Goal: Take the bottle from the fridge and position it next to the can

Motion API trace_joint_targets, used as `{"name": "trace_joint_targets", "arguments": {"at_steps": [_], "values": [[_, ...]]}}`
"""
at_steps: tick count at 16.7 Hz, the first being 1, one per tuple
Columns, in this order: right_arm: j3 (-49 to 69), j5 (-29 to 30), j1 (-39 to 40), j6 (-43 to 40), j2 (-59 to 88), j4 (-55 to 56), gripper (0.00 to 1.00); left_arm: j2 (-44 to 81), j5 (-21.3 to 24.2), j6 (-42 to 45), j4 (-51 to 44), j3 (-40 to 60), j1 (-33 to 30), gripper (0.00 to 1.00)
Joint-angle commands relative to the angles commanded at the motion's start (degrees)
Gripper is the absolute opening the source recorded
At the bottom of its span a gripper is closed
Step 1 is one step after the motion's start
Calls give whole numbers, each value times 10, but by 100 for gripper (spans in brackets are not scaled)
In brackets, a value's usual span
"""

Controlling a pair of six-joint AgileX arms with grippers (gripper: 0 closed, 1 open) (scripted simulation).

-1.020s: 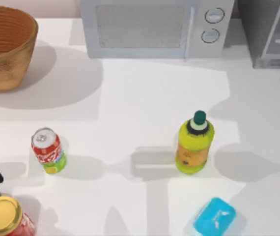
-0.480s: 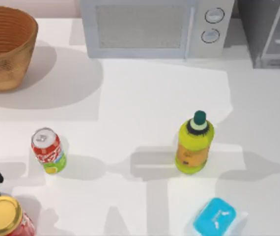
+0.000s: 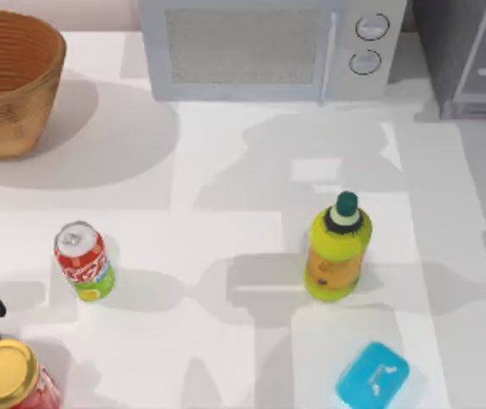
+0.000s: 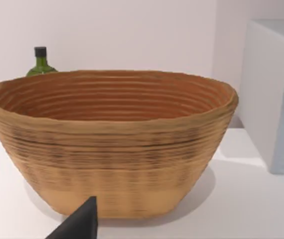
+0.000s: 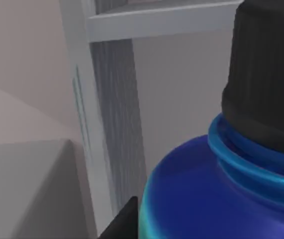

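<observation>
My right pincer is right up against the bottle [image 5: 221, 199], beside the fridge [image 5: 112, 114] frame. I cannot tell if it is grasping yet. The bottle looks smooth, hard and maybe slippery, so I think its fat body below the black cap [image 5: 266, 74] is the best place to hold. The can [image 3: 83, 261] stands well apart from the fridge [image 3: 469, 55]. My left arm rests near the basket [image 4: 112, 144].

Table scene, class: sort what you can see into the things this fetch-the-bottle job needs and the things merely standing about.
Needed for the job:
- bottle, blue shoulder and black cap, close before the right wrist camera
- can, table's left
- fridge, far right corner

Merely standing about:
- microwave
- basket
- yellow-green bottle
- red jar
- blue box
- green glass bottle behind the basket
</observation>
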Motion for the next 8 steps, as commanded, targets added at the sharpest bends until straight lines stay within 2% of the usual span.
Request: {"name": "trace_joint_targets", "arguments": {"at_steps": [8], "values": [[150,395,371,60,96,-26,0,0,0,0,0,0,0,100]]}}
